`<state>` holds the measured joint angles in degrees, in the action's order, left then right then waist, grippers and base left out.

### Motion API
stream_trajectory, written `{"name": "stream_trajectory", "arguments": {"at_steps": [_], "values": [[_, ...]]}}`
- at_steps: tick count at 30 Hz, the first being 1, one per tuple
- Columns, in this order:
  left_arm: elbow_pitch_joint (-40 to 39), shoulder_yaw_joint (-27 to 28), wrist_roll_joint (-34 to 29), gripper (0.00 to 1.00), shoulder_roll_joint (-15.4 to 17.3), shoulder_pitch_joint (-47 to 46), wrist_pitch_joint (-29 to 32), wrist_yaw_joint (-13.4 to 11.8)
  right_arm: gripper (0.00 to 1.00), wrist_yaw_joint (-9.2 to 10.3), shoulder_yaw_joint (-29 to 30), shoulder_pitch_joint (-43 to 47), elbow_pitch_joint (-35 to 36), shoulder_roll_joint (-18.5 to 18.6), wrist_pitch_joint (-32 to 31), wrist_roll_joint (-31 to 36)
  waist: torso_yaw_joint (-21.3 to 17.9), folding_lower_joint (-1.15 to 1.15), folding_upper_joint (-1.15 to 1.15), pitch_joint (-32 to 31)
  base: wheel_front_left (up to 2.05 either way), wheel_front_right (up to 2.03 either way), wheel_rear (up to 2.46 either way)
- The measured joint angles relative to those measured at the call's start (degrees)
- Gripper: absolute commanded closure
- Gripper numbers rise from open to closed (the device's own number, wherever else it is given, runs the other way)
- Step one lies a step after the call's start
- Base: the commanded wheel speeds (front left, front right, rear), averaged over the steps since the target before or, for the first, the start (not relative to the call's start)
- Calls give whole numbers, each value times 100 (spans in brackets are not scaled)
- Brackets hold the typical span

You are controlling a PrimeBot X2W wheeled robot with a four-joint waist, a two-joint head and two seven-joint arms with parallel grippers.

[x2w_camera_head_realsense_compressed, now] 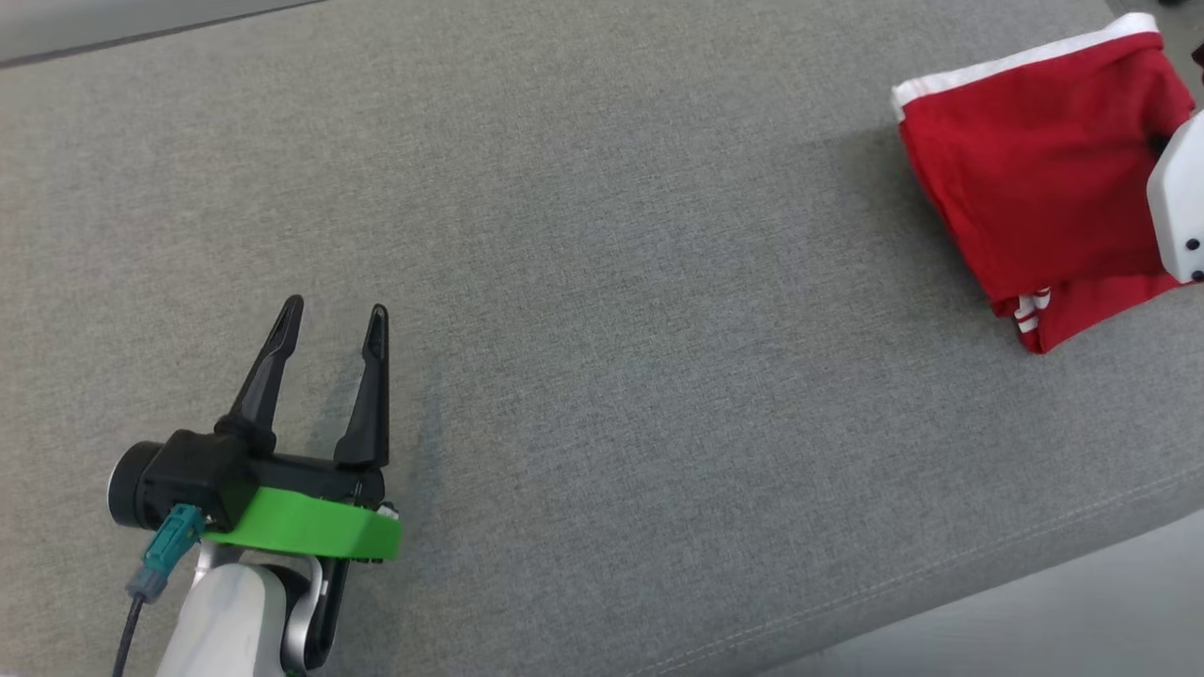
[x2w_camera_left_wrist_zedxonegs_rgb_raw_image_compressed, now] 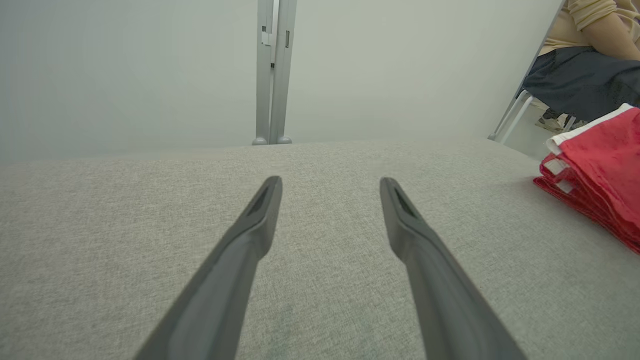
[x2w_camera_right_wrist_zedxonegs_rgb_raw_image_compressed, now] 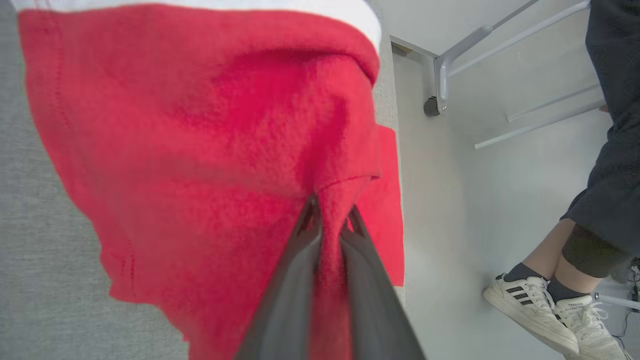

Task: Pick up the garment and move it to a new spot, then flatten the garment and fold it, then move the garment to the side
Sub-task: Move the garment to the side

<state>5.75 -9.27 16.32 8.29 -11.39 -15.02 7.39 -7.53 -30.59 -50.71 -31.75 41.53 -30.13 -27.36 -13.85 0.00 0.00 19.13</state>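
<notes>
Right gripper fingers were narrow, pinching a raised fold of the folded red shorts, which lay at the right end of the grey fabric-covered counter. Left gripper fingers stood wide and empty, with the shorts well apart to their right, so the right arm was nearer. The right wrist view revealed the pinch. The head view showed a pale arm housing there.

Wide passage over the grey cushion — crowded at the right edge.
Piled red garment there; past it, a metal frame and a person's feet.
</notes>
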Motion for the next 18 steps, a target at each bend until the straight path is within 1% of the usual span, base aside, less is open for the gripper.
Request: {"name": "stream_trajectory", "arguments": {"at_steps": [3, 9, 16, 18], "values": [[-45, -46, -26, 0, 92, -113, 0, 0, 100, 0, -36, -75, -290, 76, 326, 134, -65, 0, 0, 179, 0, 0, 0], [-146, -196, -31, 0, 229, -318, 0, 0, 100, 0, 1, -222, -942, 80, 1136, 600, -136, 0, 0, 513, 0, 0, 0], [-257, -345, -21, 0, 381, -409, 0, 0, 100, 0, 152, -415, -1478, 65, 1801, 1100, -70, 0, 0, 737, 0, 0, 0], [-268, -371, -20, 0, 423, -413, 0, 0, 100, -1, 219, -469, -1655, 81, 1997, 1340, -14, 0, 0, 770, 0, 0, 0]]}}
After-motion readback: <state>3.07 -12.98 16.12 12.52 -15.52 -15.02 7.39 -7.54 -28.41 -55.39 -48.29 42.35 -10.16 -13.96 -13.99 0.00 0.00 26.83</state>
